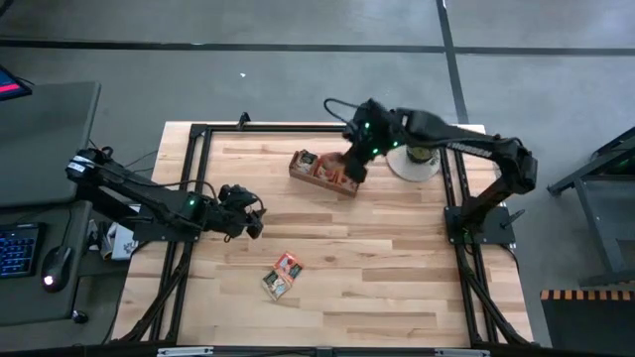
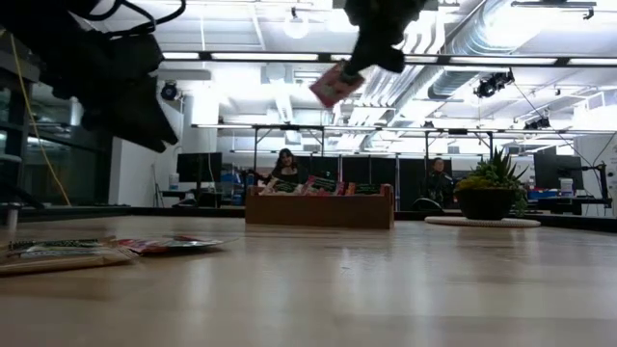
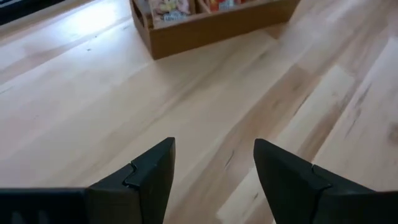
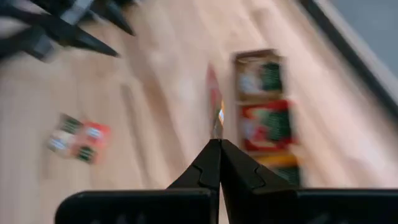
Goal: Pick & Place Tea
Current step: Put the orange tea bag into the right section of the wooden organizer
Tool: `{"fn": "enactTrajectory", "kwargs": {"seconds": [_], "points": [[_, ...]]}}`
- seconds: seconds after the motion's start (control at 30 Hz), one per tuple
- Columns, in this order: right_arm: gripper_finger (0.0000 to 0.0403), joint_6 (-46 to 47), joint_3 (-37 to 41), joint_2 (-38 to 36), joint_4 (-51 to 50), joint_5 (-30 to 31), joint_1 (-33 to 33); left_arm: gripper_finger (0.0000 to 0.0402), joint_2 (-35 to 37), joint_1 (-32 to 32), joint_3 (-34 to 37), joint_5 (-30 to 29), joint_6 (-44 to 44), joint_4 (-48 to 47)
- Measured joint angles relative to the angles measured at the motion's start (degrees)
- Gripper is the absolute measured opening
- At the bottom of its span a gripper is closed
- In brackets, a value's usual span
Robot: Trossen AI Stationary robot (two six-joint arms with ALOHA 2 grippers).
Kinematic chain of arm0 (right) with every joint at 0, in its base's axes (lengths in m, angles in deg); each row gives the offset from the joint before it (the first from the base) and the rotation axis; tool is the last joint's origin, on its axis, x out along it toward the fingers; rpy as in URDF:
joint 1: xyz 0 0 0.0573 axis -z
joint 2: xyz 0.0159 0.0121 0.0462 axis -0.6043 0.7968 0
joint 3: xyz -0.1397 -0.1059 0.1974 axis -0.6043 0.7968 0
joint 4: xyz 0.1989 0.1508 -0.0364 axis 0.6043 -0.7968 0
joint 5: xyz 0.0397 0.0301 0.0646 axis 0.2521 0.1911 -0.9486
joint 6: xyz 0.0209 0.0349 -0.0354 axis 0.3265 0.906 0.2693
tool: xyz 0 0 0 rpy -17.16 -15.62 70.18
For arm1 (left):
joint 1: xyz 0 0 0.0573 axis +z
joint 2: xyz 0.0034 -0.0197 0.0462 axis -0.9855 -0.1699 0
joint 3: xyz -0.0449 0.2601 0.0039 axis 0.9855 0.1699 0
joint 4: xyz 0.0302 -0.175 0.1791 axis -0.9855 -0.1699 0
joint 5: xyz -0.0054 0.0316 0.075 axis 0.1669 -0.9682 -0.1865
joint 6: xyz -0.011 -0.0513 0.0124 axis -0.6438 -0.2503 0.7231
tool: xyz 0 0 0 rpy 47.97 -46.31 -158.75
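From above, you see your right gripper (image 1: 355, 167) over the wooden tray (image 1: 322, 175) at the far side of the table (image 1: 397, 268), beside the potted plant (image 1: 417, 159). Your left gripper (image 1: 253, 220) waits near the table's left-middle, and a few loose tea sachets (image 1: 282, 276) lie on the bare wood toward the front.

At table height, you see the right gripper (image 2: 371, 58) hanging high above the tray (image 2: 320, 209), pinching one red-orange sachet (image 2: 335, 84) that tilts in the air. More sachets (image 2: 145, 245) lie flat at the left, and the left arm looms dark above them.

Through your left wrist camera, the fingers (image 3: 149, 177) stand wide apart with nothing between them, over bare table, the tray (image 3: 211, 28) ahead.

Through your right wrist camera, the fingers (image 4: 239, 177) are pressed together on the sachet (image 4: 215, 109), seen edge-on, with the tray's filled compartments (image 4: 267, 118) below and the loose sachets (image 4: 78, 138) well apart.
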Motion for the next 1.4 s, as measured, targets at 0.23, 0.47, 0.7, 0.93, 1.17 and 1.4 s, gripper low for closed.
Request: {"fn": "enactTrajectory", "kwargs": {"seconds": [0.23,0.47,0.7,0.93,1.17,1.4], "points": [[0.0000,-10.7,-15.4,4.3,-17.8,3.9,4.3,0.0216,0.0,3.6,0.0,1.9,0.0,3.0],[0.0000,-17.2,-26.1,11.7,-31.3,5.7,6.9,0.0216,0.0,5.5,0.0,4.5,0.0,5.6],[0.0000,-22.0,-27.4,19.7,-37.0,5.6,7.0,0.0216,0.0,5.5,0.0,4.6,-0.6,6.0],[0.0000,-24.9,-27.4,26.0,-38.1,4.9,6.3,0.0216,0.0,5.5,0.0,4.9,-1.3,5.9],[0.0000,-26.8,-27.4,28.8,-38.5,3.2,4.9,0.0216,0.0,5.4,0.0,5.0,-1.7,5.9],[0.0000,-28.7,-27.4,30.8,-38.6,4.0,4.6,0.0216,0.0,5.4,0.0,5.0,-1.7,5.9]]}}
